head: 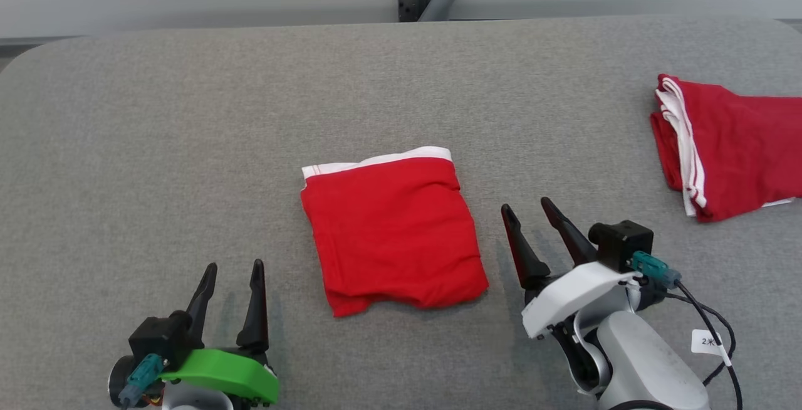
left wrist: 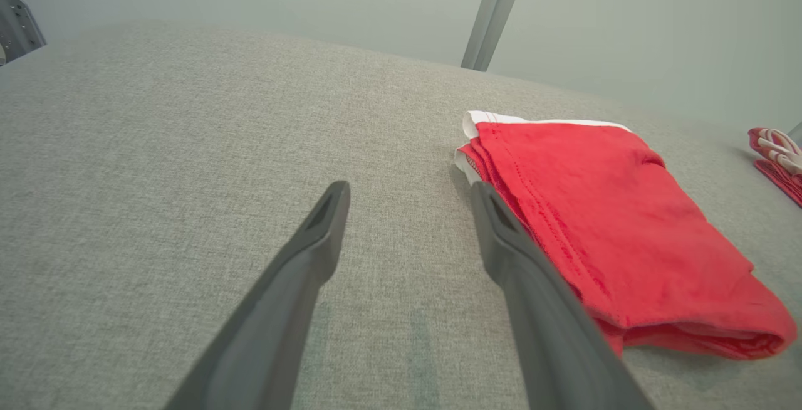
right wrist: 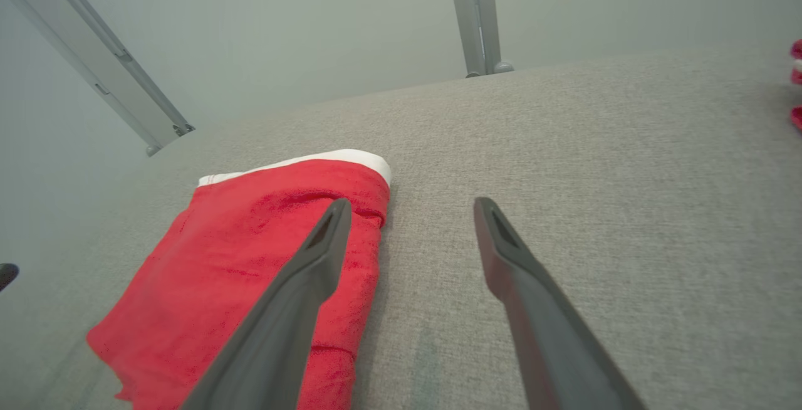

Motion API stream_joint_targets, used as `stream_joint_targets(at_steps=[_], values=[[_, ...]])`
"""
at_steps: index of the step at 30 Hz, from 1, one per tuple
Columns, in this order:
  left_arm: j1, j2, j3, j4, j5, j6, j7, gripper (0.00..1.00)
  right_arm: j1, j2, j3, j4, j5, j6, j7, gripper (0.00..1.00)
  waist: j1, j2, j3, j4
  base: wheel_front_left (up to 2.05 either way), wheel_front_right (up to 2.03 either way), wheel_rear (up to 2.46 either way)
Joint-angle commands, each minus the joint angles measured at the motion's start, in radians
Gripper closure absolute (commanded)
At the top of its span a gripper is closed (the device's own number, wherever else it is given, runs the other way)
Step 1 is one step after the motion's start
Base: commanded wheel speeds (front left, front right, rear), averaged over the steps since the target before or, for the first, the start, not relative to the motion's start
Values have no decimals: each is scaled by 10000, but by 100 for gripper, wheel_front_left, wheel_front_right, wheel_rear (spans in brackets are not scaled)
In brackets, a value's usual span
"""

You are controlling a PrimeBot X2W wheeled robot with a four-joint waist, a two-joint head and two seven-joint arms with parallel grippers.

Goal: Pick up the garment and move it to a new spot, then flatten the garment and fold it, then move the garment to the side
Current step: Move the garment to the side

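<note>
- Red folded cloth garment (head: 391,234) with a white band lay in the middle of the grey fabric table (head: 156,147), nearer its front edge.
- Left gripper (head: 234,264) was wide open, holding nothing.
- Right gripper (head: 525,204) was wide open and empty too.
- Red-and-white clothes pile (head: 730,147) sat by the right edge.

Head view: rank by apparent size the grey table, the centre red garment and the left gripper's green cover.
1. grey table
2. centre red garment
3. green cover, smallest despite being nearest the camera
</note>
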State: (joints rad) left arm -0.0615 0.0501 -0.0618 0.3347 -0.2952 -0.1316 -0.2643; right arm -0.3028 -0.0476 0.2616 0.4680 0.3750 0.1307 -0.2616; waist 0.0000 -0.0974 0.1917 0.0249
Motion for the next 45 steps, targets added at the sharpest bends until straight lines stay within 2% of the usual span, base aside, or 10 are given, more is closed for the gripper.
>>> stream_joint_targets(at_steps=[1,6,9,16,17,18,20,26,36,45], values=[[-269,16,-176,51,131,15,11,0,-415,-37,372,437,300,-4,-17,0,0,-1,513,648,0,0,0],[-502,17,-543,109,79,16,11,0,-1059,-44,805,1437,1198,-4,-16,0,0,-1,752,1250,0,0,0],[-621,17,-913,270,-16,16,11,0,-1529,-49,925,2521,1734,-2,-14,0,0,-1,925,1770,0,0,0],[-584,14,-932,313,-109,16,11,0,-2078,-38,1442,3799,2390,-2,10,0,0,-1,1066,2061,0,0,0],[-583,15,-918,304,-103,16,10,0,-2130,-21,1567,3857,2491,-2,16,18,0,-1,1071,2044,0,0,0],[-597,15,-910,287,-84,16,10,0,-2167,-12,1641,3868,2548,-2,16,100,0,-1,1070,1999,0,0,0],[-630,15,-917,235,-71,16,11,0,-2172,-24,1669,3848,2595,-2,16,100,0,-1,1032,1852,0,0,0],[-602,16,-967,142,56,16,11,0,-1933,-60,926,3276,2109,-5,-8,100,0,-1,733,1057,0,0,0],[-450,18,-1003,100,185,16,11,0,-1205,-38,447,2674,1575,-5,-10,100,0,-1,301,-1374,0,0,0],[-770,21,-987,47,251,16,11,0,-982,-40,784,2413,1541,-4,-10,100,0,-1,510,-3696,0,0,0]])
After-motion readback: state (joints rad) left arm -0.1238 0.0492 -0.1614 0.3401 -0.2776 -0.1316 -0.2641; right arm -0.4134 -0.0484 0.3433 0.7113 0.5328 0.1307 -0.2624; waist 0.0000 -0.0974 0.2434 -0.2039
